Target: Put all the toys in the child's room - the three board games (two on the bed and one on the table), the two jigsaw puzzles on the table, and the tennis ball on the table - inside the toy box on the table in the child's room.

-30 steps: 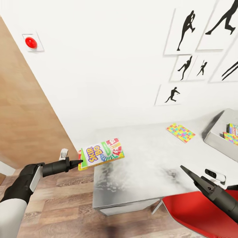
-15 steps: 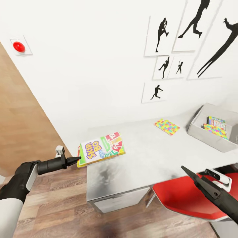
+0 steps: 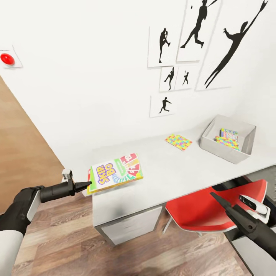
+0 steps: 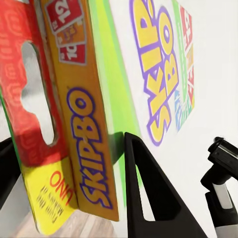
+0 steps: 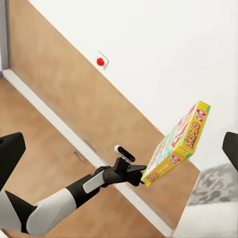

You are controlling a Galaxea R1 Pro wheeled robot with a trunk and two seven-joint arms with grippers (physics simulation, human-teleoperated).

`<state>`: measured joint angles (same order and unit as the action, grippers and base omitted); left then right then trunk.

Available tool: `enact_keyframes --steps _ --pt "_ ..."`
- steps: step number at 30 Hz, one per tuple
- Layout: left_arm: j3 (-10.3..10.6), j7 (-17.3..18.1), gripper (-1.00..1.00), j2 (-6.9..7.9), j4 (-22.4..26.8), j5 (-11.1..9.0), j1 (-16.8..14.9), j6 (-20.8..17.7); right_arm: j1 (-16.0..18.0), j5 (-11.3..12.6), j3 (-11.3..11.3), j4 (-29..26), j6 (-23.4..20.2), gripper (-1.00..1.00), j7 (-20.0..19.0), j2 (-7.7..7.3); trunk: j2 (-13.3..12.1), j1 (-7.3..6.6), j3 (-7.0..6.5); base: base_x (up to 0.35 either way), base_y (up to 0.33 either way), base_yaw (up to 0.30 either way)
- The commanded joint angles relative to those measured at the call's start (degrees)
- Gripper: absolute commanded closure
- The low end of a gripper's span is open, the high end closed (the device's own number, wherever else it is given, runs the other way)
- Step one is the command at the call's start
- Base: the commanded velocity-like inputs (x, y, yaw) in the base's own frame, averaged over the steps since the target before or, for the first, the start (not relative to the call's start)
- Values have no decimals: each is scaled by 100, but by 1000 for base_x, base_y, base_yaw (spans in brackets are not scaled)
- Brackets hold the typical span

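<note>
We face a white wall hung with black silhouette sports pictures (image 3: 199, 27), with the pale table (image 3: 172, 165) running along it above a wood-plank floor and a red chair (image 3: 209, 209) tucked at its near side. Our left gripper (image 3: 87, 185) pinches the short end of the thick board game (image 3: 116, 172), which hangs roughly level over the table's left end; the left wrist view shows one finger (image 4: 148, 198) against the box's face and the other behind it. The toy box (image 3: 229, 138) sits well away toward the far right of the table, already holding some colourful items, and a jigsaw puzzle (image 3: 178, 142) lies flat on the tabletop between game and tray. The game's long axis runs from the gripper toward the tray, so we judge the carry goes rightward along the desk, though the right gripper (image 3: 222, 203) is nearer the tray. Its jaws look wide open with nothing between them. The cover reads "SKIP-BO", and its spine repeats the name.
</note>
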<state>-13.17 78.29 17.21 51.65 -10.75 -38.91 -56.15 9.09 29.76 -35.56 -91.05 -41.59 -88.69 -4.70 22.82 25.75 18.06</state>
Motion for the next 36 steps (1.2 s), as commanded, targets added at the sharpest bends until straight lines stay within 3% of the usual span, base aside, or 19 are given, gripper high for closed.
enact_keyframes --steps 1,14,22,36 --pt "-2 11 100 3 3 -32 -3 -63 5 3 -2 -1 -58 -100 -16 -2 10 3 1 -4 0 -189" --pt "-6 20 100 11 3 -48 -3 -63 5 3 -7 -1 112 -100 -17 -30 10 3 -103 -1 0 -189" --pt "-2 379 100 29 3 -20 -3 -55 5 3 -12 1 145 -100 -17 -30 10 3 -167 0 0 -189" --pt "-2 425 100 107 3 -15 -3 -45 5 3 -12 -1 258 -100 -17 -10 10 3 -279 0 0 -189"
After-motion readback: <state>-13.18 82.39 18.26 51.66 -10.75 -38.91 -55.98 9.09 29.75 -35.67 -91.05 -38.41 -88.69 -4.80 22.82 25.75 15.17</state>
